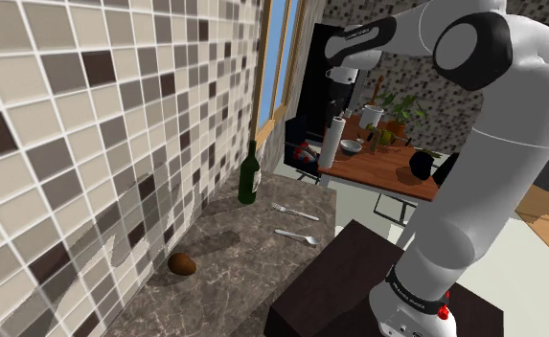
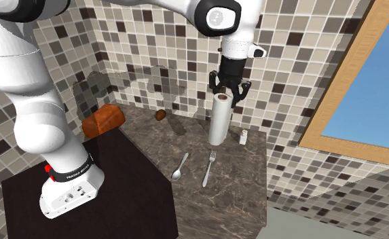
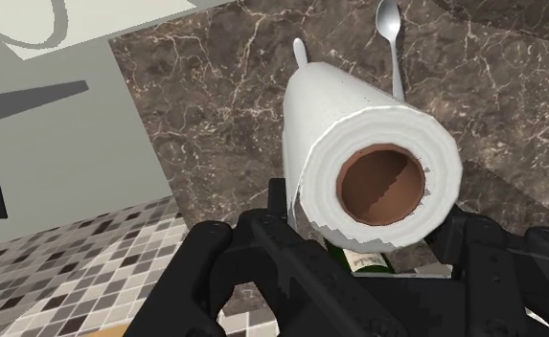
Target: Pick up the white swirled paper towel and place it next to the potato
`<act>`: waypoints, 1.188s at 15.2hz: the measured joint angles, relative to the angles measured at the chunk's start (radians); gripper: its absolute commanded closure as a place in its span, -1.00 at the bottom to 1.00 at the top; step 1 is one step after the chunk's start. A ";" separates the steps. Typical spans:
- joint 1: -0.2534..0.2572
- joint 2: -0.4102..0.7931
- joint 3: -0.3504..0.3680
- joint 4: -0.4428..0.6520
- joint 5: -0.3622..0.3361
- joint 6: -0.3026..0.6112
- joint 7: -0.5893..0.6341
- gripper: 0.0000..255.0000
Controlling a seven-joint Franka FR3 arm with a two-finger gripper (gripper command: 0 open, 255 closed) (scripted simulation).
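Note:
The white paper towel roll [image 2: 218, 119] stands upright in the air over the far end of the dark marble counter [image 2: 247, 197], seemingly lifted a little off it. My gripper [image 2: 229, 92] is shut on the roll's top end, one finger on each side of the roll [image 3: 358, 124] with its brown core facing the wrist camera. In the shoulder view the roll [image 1: 331, 142] hangs under the gripper [image 1: 339, 110]. The small brown potato [image 1: 181, 263] lies by the tiled wall, well away from the roll; it is the potato [image 2: 161, 115] in the second exterior view.
A green bottle [image 1: 249, 175] stands by the wall, directly below the held roll in the wrist view. A fork [image 2: 209, 168] and a spoon [image 2: 180, 167] lie mid-counter. A small white shaker [image 2: 243, 138] is beside the roll. A larger brown lump [image 2: 103, 121] sits by the stand.

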 measured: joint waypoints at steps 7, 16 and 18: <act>0.089 -0.152 0.078 -0.167 -0.046 0.028 0.181 1.00; 0.183 -0.273 0.199 -0.313 -0.051 0.060 0.400 1.00; 0.207 -0.287 0.231 -0.330 -0.044 0.064 0.453 1.00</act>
